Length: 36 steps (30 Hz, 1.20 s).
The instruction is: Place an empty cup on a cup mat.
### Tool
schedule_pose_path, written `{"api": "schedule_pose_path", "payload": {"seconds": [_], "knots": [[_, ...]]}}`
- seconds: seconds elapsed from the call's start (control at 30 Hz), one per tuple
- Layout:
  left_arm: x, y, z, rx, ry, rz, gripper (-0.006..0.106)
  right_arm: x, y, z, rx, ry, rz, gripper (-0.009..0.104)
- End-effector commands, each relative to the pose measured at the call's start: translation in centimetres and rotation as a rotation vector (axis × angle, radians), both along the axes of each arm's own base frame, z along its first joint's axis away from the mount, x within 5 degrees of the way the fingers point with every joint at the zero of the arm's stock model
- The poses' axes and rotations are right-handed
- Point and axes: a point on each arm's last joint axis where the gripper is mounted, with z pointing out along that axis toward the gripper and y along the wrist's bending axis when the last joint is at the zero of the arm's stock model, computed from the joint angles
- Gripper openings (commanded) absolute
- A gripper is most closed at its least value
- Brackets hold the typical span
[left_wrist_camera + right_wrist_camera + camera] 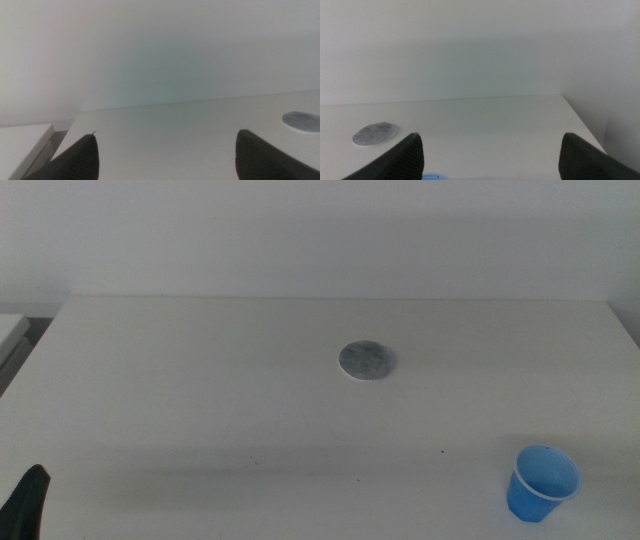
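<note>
While both arms wait raised at the near edge, the task stands at its opening step: nothing is grasped. The cup (542, 482) stands upright and empty at the near right of the table (200, 380), well apart from the cup mat (366, 361), which lies bare near the table's centre. The left gripper (165, 155) and right gripper (490, 155) both hold their jaws spread wide, empty. Judged from position, the right arm suits the next move: descending around the cup, whose rim shows just beneath it, then closing gently on the thin wall.
</note>
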Motion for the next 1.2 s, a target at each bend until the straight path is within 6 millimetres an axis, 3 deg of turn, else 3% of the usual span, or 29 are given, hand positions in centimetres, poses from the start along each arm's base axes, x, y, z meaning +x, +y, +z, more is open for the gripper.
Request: {"api": "schedule_pose_path", "payload": {"seconds": [0.0,0.07,0.17,0.37,0.5,0.67,0.77,0.93,1.17], "knots": [[0.0,0.0,0.1,-0.004,-0.009,-0.002,0.094,0.0,0.0,0.0,0.006,-0.013,-0.004,0.093],[0.0,0.0,0.1,-0.004,-0.009,-0.002,0.094,0.0,0.0,0.0,0.006,-0.009,-0.004,0.093],[0.0,0.0,0.1,-0.004,-0.009,-0.002,0.094,-0.8,0.0,2.0,0.006,0.092,-0.002,0.093],[0.0,0.0,0.1,-0.004,-0.009,-0.002,0.094,-1.5,0.0,10.1,0.005,0.156,-0.001,0.093],[0.0,0.0,0.1,-0.004,-0.009,-0.002,0.094,0.2,0.0,15.0,0.006,0.252,0.0,0.093],[0.0,0.0,0.1,-0.004,-0.009,-0.002,0.094,3.6,0.0,17.9,0.009,0.57,0.003,0.093],[0.0,0.0,0.1,-0.004,-0.009,-0.002,0.094,6.3,0.3,18.6,0.033,0.744,0.025,0.093],[0.0,0.0,0.1,-0.004,-0.009,-0.002,0.094,11.8,0.9,17.9,0.098,0.959,0.077,0.093],[0.0,0.0,0.1,-0.004,-0.009,-0.002,0.094,17.0,1.2,12.6,0.185,1.216,0.059,0.093]]}}
